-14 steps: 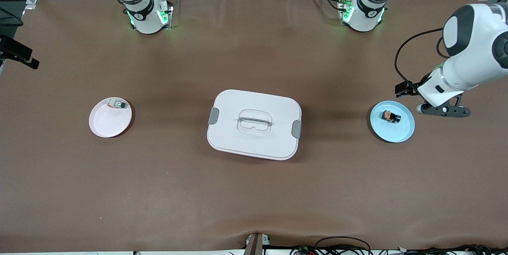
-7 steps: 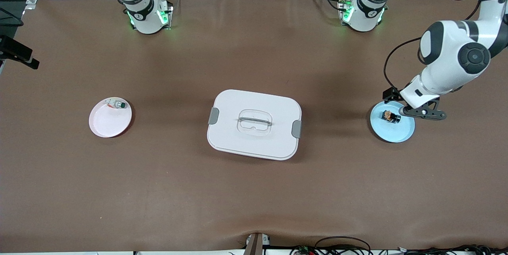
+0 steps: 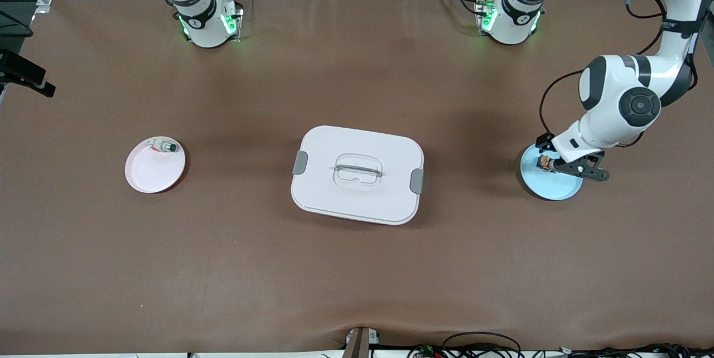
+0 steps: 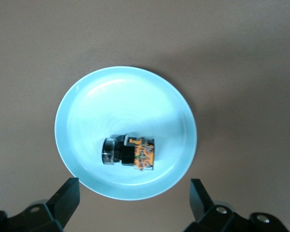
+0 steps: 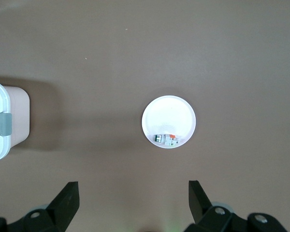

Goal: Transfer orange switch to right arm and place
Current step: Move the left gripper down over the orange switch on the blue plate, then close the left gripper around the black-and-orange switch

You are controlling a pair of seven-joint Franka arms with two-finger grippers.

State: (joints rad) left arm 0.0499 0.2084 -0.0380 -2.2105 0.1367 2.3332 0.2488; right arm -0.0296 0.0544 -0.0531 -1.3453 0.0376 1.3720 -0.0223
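Note:
The orange switch (image 4: 130,152), a small black block with an orange end, lies on its side in a light blue plate (image 4: 125,96) at the left arm's end of the table. In the front view the left wrist partly covers the switch (image 3: 543,163) and the blue plate (image 3: 549,188). My left gripper (image 4: 134,199) is open and empty above the plate, its fingers spread wider than the switch; it also shows in the front view (image 3: 577,169). My right gripper (image 5: 133,200) is open and empty, high over the table, and partly in the front view, at its left edge.
A white lidded box (image 3: 357,174) with grey latches stands mid-table; its edge shows in the right wrist view (image 5: 0,125). A pink plate (image 3: 150,171) at the right arm's end holds a small white-silver piece with a green cap (image 3: 164,147), which also shows in the right wrist view (image 5: 166,139).
My left arm has come down lower over the blue plate, now partly covering the switch. The switch, plates and box have not moved.

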